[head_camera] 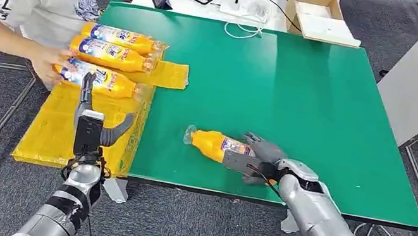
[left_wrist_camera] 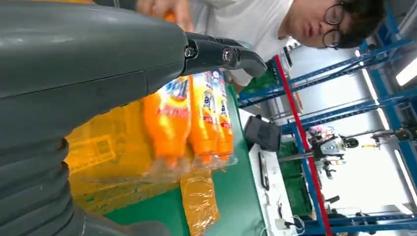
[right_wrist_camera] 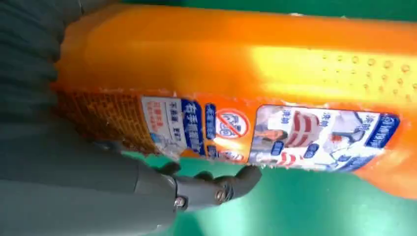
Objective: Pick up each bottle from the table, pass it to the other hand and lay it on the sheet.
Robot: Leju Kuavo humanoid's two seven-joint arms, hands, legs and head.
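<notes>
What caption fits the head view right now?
Right hand is open around an orange bottle on the green table.

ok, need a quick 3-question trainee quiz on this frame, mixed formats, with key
1. True or false: the right hand is at the bottle on the green table.
2. How many orange bottles lie on the yellow sheet? A) one B) two C) three
3. Fill in: the person's hand touches the sheet bottle that lies ____ to the robot.

Key
1. True. The right hand is open around the base end of the bottle, which lies on its side on the green table.
2. C.
3. Nearest. The left hand hovers over the sheet, holding nothing.
</notes>
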